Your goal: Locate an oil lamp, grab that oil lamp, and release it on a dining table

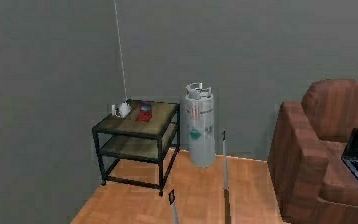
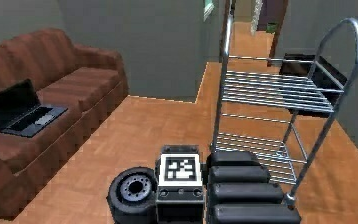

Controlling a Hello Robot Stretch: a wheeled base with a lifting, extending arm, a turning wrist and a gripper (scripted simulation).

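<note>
Grey-walled room, wooden floor [image 1: 137,206]. Barely begun, seemingly: one small pale lump [image 1: 120,108], perhaps the oil lamp, on the dark-framed wooden side tabletop [image 1: 162,120] beside one red object [image 1: 144,114]; grabbing and carrying to a dining table left. Also one grey cylinder [image 1: 198,125], one brown leather sofa [image 2: 77,70], one black laptop [image 2: 23,110], one wire-shelved metal cart [image 2: 267,90]. Cannot tell how jaws stand.

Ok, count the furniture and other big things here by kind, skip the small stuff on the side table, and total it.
Sofa: 1
Side table: 1
Wire rack: 1
Grey tank: 1
Laptop: 1
Black piece behind the rack: 1
Total: 6
</note>
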